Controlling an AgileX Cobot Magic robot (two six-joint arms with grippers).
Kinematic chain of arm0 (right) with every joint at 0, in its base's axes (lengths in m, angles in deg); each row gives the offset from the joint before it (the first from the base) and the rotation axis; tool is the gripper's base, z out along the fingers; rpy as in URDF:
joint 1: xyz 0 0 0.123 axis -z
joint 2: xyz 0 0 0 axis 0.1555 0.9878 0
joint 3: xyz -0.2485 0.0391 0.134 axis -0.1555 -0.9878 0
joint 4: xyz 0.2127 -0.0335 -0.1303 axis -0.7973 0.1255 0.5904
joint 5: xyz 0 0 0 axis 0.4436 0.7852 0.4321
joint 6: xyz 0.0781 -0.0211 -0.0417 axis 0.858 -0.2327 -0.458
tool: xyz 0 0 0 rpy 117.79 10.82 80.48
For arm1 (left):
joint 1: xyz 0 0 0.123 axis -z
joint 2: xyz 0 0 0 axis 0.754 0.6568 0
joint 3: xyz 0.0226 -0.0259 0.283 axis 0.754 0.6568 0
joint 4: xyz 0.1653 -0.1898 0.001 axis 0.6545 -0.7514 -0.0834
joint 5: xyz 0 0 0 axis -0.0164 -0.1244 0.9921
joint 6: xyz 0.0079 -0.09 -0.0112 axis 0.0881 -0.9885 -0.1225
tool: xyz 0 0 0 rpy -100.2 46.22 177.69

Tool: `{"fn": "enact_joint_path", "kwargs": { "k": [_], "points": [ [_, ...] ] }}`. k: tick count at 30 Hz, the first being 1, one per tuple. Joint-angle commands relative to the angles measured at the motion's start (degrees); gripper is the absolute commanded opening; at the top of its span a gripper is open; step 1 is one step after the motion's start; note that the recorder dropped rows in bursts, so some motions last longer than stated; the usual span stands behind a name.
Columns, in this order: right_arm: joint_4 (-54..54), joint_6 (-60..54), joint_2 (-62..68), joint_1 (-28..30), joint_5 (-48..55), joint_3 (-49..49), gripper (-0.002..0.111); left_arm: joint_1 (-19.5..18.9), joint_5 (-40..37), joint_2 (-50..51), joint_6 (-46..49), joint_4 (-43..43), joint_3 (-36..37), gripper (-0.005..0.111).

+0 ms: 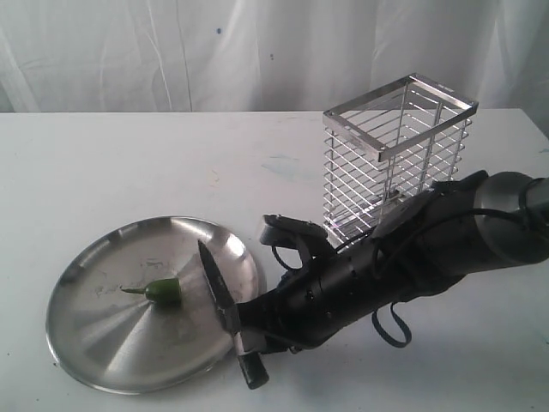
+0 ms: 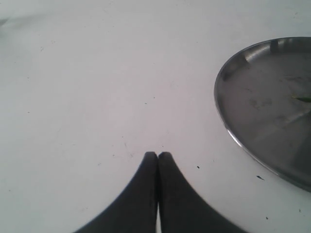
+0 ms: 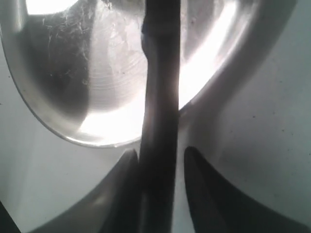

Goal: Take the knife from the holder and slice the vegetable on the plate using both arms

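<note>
The plate (image 1: 103,339) lies at the front left, and the green chilli (image 1: 163,290) rests near its middle. My right gripper (image 1: 257,333) is part open around the knife (image 1: 219,287). The dark blade slants over the plate just right of the chilli, apart from it, with the black handle low at the plate's front edge. In the right wrist view the knife (image 3: 160,97) runs between the fingers (image 3: 127,184) of the right gripper (image 3: 160,151) and over the plate (image 3: 92,97). My left gripper (image 2: 158,155) is shut and empty above bare table beside the plate (image 2: 267,111). The holder (image 1: 399,154) stands behind the right arm.
The white table (image 1: 129,163) runs back to a white curtain (image 1: 257,51). The right arm (image 1: 412,257) lies low across the table between the holder and the plate, with cables looping off it.
</note>
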Motion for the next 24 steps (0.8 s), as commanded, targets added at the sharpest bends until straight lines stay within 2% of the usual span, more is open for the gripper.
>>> {"fn": "enact_joint_path", "kwargs": {
  "k": [1, 8, 11, 14, 16, 20, 22, 24],
  "points": [
    [-0.3, -0.3, -1.3, 0.0, 0.1, -0.1, 0.034, 0.5, 0.0, -0.3, 0.0, 0.1, 0.4, 0.0],
    [-0.1, -0.3, -2.5, 0.1, 0.0, 1.1, 0.034, 0.5, 0.0, -0.3, 0.0, 0.1, 0.4, 0.0],
    [-0.1, 3.0, -4.0, 0.9, 2.8, 3.1, 0.041, 0.5, 0.0, -0.3, 0.0, 0.1, 0.4, 0.0],
    [3.4, 8.9, -4.6, 3.6, 9.2, 6.5, 0.053, 0.5, 0.0, -0.3, 0.0, 0.1, 0.4, 0.0],
    [10.4, 14.6, -4.1, 6.4, 16.7, 9.9, 0.059, 0.5, 0.0, -0.3, 0.0, 0.1, 0.4, 0.0],
    [26.8, 22.4, -1.2, 11.0, 35.2, 16.5, 0.06, 0.5, 0.0, -0.3, 0.0, 0.1, 0.4, 0.0],
    [30.5, 22.6, 1.1, 12.3, 37.8, 18.7, 0.06, 0.5, 0.0, -0.3, 0.0, 0.1, 0.4, 0.0],
    [28.5, 22.4, 2.9, 13.4, 37.8, 19.3, 0.06, 0.5, 0.0, -0.3, 0.0, 0.1, 0.4, 0.0]
  ]
}}
